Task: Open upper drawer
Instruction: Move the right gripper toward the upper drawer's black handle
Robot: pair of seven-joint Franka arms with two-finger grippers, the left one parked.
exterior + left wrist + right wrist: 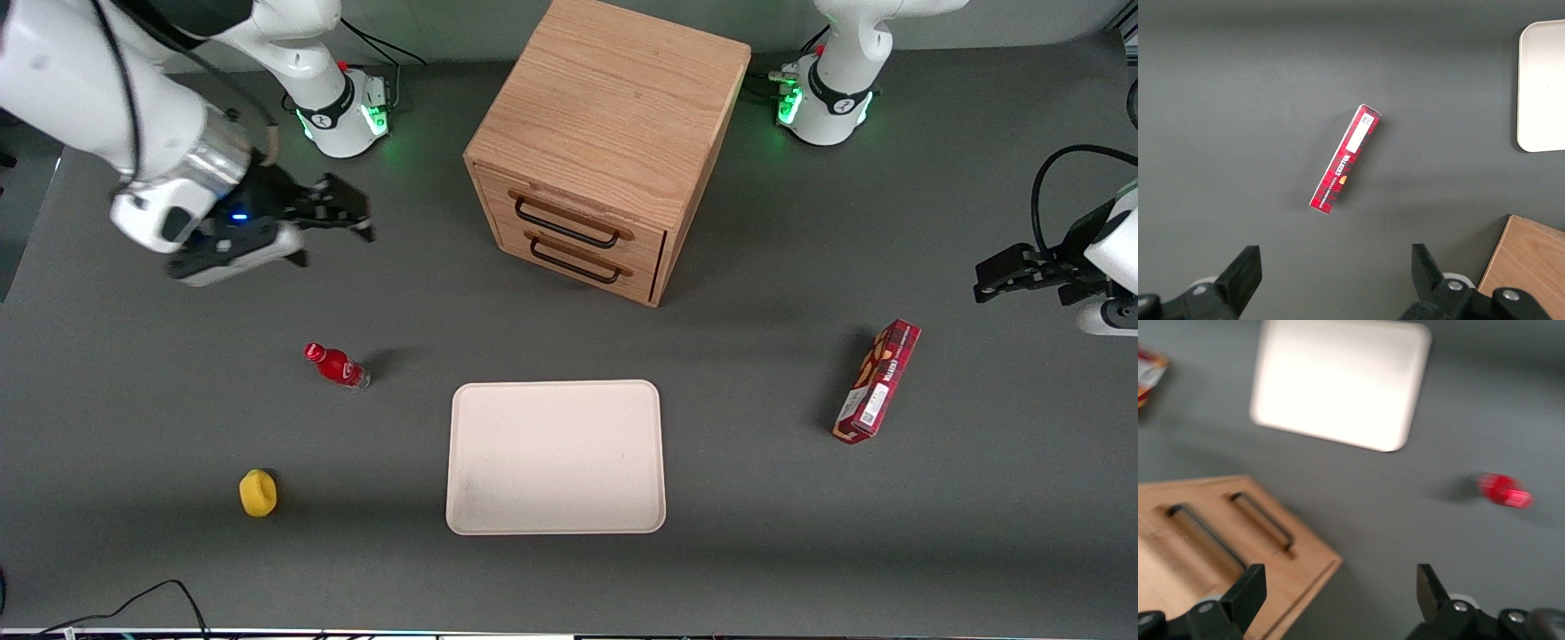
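Note:
The wooden cube cabinet (613,124) stands at the middle of the table, farther from the front camera than the tray. Its upper drawer (569,213) is shut, with its black wire bar handle (566,228) across the front; the identical lower drawer (580,258) sits just below. My right gripper (333,246) is open and empty. It hangs above the table, well apart from the cabinet, toward the working arm's end. In the right wrist view the upper drawer's handle (1201,537) and the lower drawer's handle (1261,520) show beside my gripper (1338,587).
A white tray (556,458) lies in front of the cabinet, nearer the front camera. A red bottle (336,365) and a yellow object (258,493) lie toward the working arm's end. A red box (876,382) lies toward the parked arm's end.

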